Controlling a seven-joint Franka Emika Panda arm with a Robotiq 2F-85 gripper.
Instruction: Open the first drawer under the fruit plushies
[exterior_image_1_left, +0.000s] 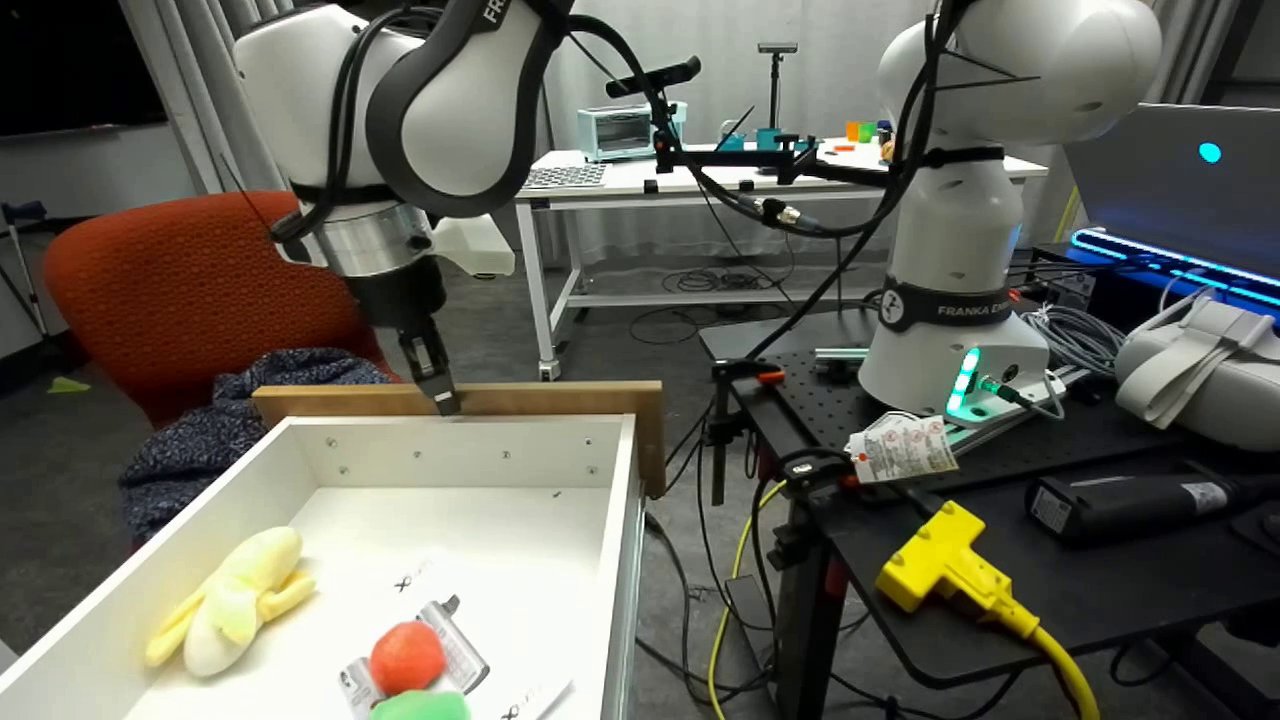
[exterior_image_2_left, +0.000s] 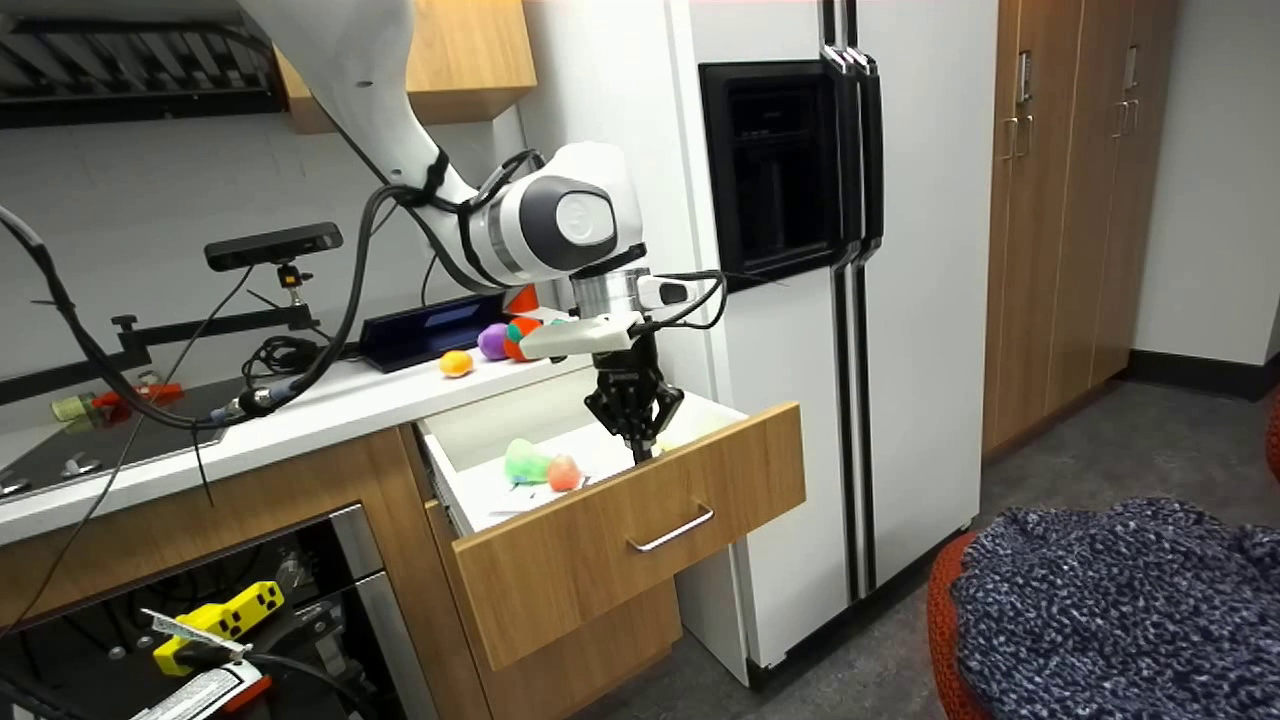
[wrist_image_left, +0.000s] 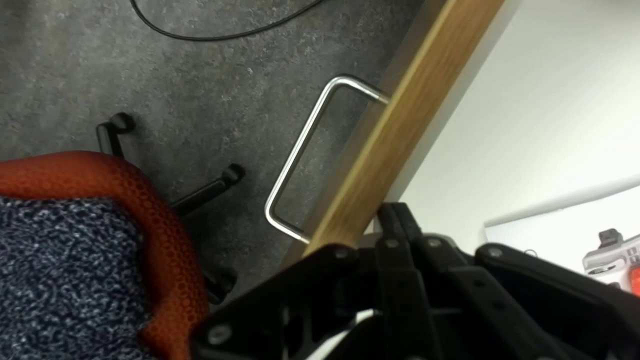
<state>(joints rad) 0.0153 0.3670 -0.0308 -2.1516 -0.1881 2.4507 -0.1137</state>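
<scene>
The first drawer (exterior_image_1_left: 540, 398) stands pulled out, its white inside showing in both exterior views. Its pale wood front (exterior_image_2_left: 600, 540) carries a metal bar handle (exterior_image_2_left: 672, 528), which also shows in the wrist view (wrist_image_left: 298, 150). My gripper (exterior_image_1_left: 448, 406) points down with its fingers together and nothing between them. In the wrist view the fingertips (wrist_image_left: 398, 206) are just inside the drawer front (wrist_image_left: 395, 140), at or touching its inner face. The fruit plushies on the counter include an orange one (exterior_image_2_left: 456, 363), a purple one (exterior_image_2_left: 493, 341) and a red-green one (exterior_image_2_left: 523, 338).
In the drawer lie a yellow plush (exterior_image_1_left: 235, 600), a red one (exterior_image_1_left: 407, 657) and a green one (exterior_image_1_left: 420, 706). A red chair (exterior_image_1_left: 190, 290) with a dark cloth stands before the drawer. A fridge (exterior_image_2_left: 920, 300) stands beside it. A black cart (exterior_image_1_left: 1000, 590) is near.
</scene>
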